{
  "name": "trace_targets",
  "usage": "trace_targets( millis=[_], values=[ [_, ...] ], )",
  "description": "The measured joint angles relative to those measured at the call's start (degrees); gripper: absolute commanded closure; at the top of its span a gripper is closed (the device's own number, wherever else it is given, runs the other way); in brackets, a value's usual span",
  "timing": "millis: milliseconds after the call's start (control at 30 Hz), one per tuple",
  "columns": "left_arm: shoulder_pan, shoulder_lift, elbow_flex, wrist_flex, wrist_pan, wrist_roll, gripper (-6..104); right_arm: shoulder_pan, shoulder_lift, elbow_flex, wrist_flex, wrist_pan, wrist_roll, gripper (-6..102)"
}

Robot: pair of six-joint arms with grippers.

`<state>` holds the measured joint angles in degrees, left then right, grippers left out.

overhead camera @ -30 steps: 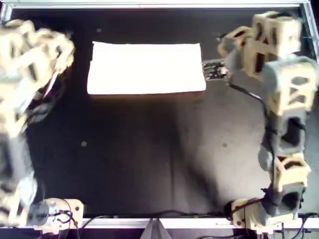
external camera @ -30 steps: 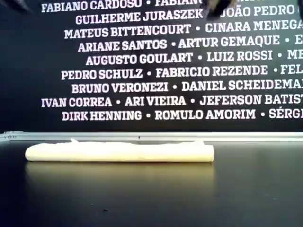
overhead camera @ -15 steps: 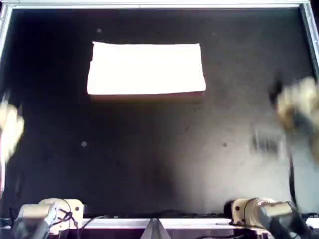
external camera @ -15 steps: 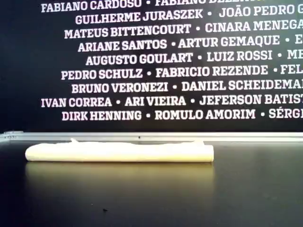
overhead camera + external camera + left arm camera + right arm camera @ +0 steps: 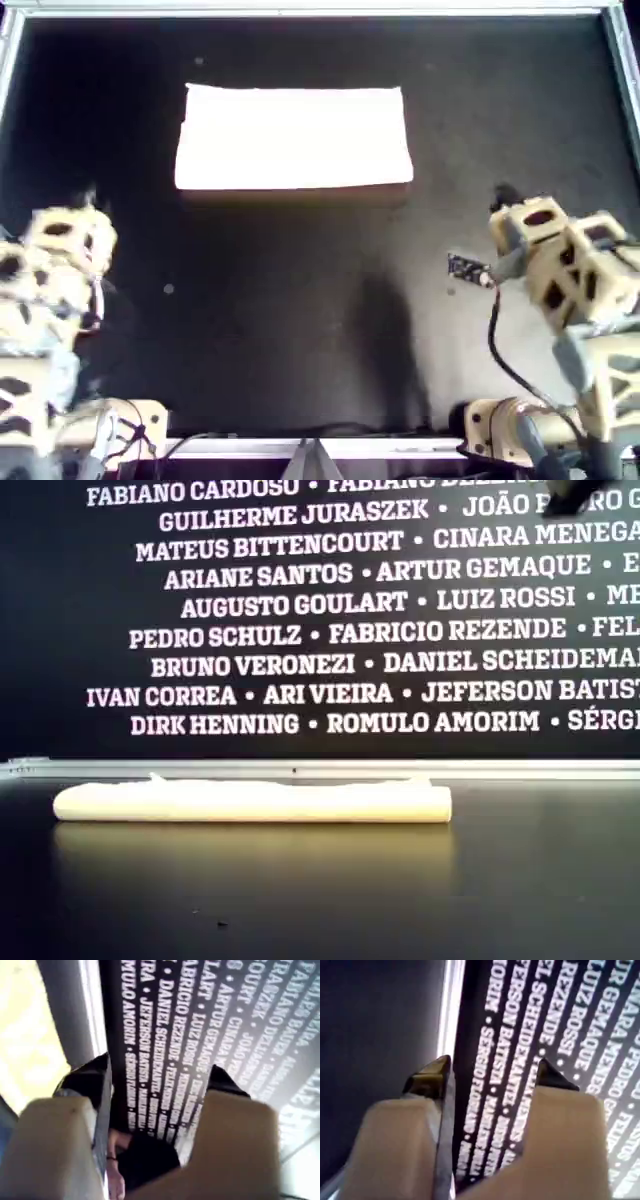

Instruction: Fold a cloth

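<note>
Arms withdrawn; end effectors [image 5: 157,1085] agape, empty.

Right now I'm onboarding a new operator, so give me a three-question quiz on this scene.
1. True or false: the cloth lies folded into a rectangle on the dark table.
2. My first gripper is: A) shut on the cloth, B) open and empty, C) out of view.
3. Fill in: in both wrist views the wall behind the jaws is printed with ____.

Key: 1 true; 2 B; 3 names.
</note>
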<state>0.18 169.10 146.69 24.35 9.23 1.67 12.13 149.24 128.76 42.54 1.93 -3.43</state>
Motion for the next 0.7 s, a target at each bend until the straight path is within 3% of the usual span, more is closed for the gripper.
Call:
trace_targets(
  millis=[233, 400, 500, 700],
  values=[
    [0.0, 5.4, 15.4, -5.9, 0.0, 0.0, 29, -2.2, 7.1, 18.6, -9.1, 2.4, 0.18, 28],
    [0.0, 5.6, 16.4, -6.2, 0.0, 0.0, 30, -2.5, 19.5, 29.2, -19.0, 1.4, -0.09, 29],
    [0.3, 5.6, 16.5, -6.2, 0.0, 0.0, 30, -3.2, 27.2, 35.9, -21.1, 2.4, -0.18, 29],
    [0.6, 5.8, 20.6, -6.2, 0.0, 0.0, 30, -3.2, 27.5, 42.4, -22.4, 1.5, -0.18, 29]
  ],
)
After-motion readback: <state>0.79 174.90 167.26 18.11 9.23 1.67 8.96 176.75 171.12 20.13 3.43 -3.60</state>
